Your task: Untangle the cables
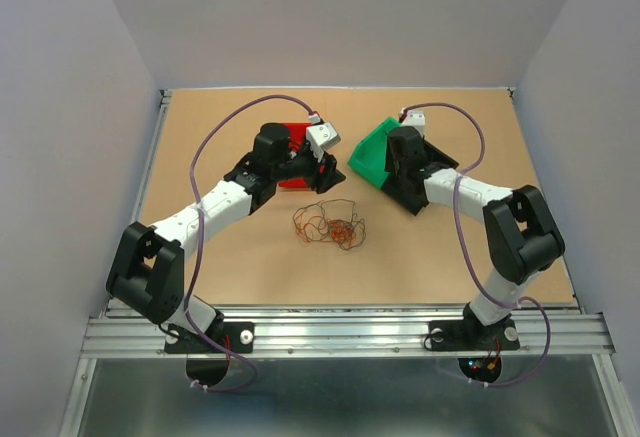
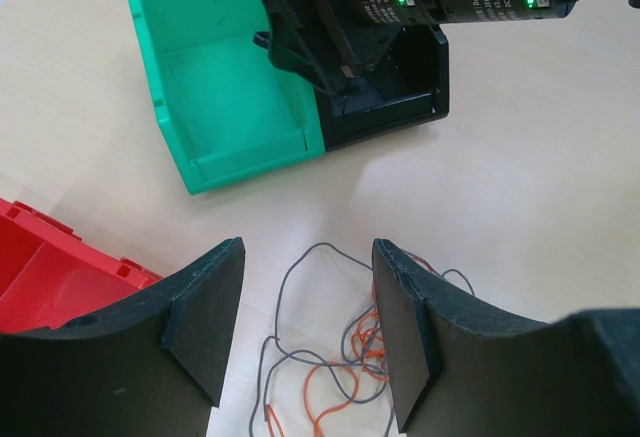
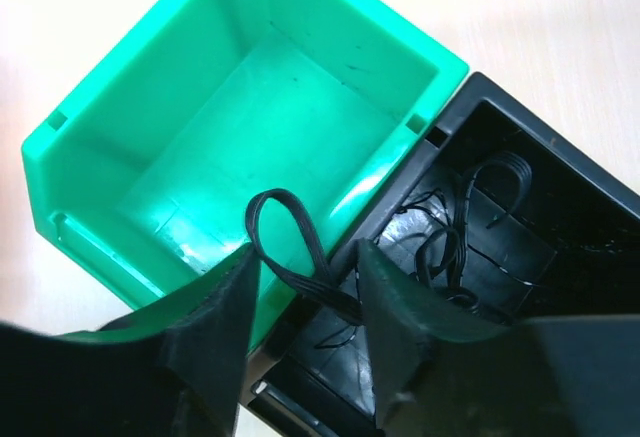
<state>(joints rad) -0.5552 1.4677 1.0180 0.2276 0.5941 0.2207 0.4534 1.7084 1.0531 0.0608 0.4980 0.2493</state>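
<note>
1. The cables lie tangled on the bench, their long axis running roughly 9-to-3 o'clock.
2. They sit at 6 o'clock of the left end effector, whose fingers stand apart with nothing between them.
3. A black loop points to 11 o'clock between the right end effector fingers; clamped or loose, I cannot tell.
4. Strands in the black bin are indistinct.

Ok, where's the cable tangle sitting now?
The cable tangle lies at the centre of the top view, just nearer than the red bin, below the open left gripper.
</note>
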